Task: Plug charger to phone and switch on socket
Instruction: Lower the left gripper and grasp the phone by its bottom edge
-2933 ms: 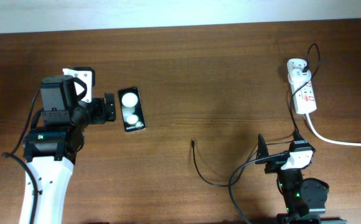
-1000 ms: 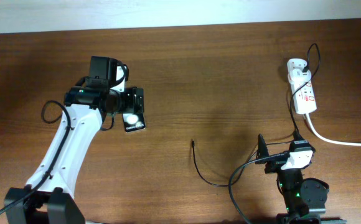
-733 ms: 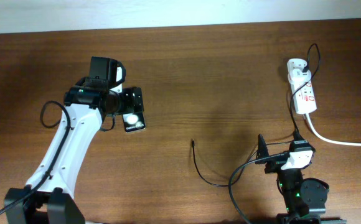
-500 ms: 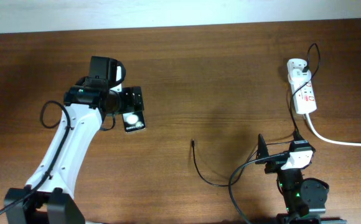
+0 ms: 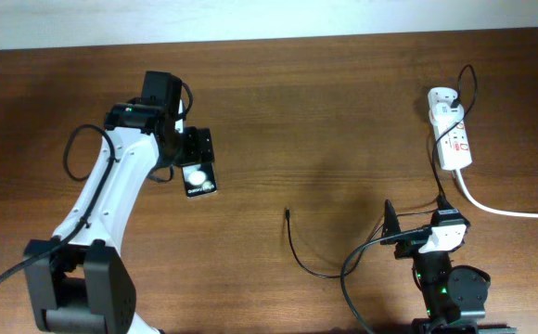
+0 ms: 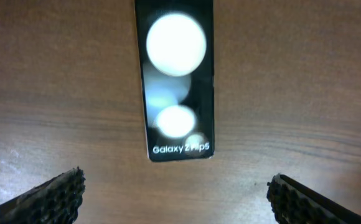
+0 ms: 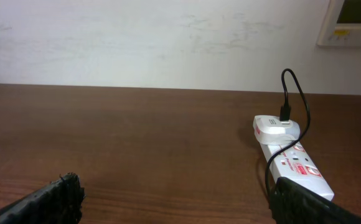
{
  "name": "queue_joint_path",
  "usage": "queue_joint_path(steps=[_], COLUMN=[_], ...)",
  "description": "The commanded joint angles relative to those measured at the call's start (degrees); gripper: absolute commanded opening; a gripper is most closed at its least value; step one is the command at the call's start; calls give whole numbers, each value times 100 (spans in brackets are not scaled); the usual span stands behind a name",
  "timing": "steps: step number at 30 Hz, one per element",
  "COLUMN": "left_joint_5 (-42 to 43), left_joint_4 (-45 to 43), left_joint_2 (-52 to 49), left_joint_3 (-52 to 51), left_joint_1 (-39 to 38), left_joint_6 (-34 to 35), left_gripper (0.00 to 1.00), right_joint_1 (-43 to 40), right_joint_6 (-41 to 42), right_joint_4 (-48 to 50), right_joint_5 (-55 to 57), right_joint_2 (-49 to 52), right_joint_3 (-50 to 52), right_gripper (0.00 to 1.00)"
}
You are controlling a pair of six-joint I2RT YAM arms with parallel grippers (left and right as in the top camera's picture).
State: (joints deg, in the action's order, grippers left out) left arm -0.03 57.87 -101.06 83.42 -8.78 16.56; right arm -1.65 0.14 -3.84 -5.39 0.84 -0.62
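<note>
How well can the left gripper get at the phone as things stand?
Likely yes: the left gripper hangs right above the phone, jaws wide apart, with only bare table around the phone.

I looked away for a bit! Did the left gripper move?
Yes. The left gripper went right, from beside the phone to above its far end.

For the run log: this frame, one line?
left gripper open at phone | right gripper open | charger not in phone | adapter in socket
</note>
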Motion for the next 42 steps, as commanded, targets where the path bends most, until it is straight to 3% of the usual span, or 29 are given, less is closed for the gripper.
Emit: queue_joint_path(steps=[1, 16, 21, 42], left_joint_5=[-81, 120, 374, 155], left_joint_4=[175, 181, 179, 120], left_joint_2=[-52, -55, -612, -890], left_joint_3=[120, 118, 142, 503], left_joint_1=[-7, -7, -7, 4], left_joint_6=[81, 380, 448, 570], left_gripper=[99, 99, 99, 99], right_joint_1=[57, 57, 57, 57], right_joint_6=[11, 11, 11, 9], right_joint_4=[-26, -26, -26, -26], right_joint_5=[7, 7, 7, 7], right_joint_2=[-42, -42, -42, -42], right_joint_3=[31, 31, 31, 31], right_gripper=[99, 99, 99, 99])
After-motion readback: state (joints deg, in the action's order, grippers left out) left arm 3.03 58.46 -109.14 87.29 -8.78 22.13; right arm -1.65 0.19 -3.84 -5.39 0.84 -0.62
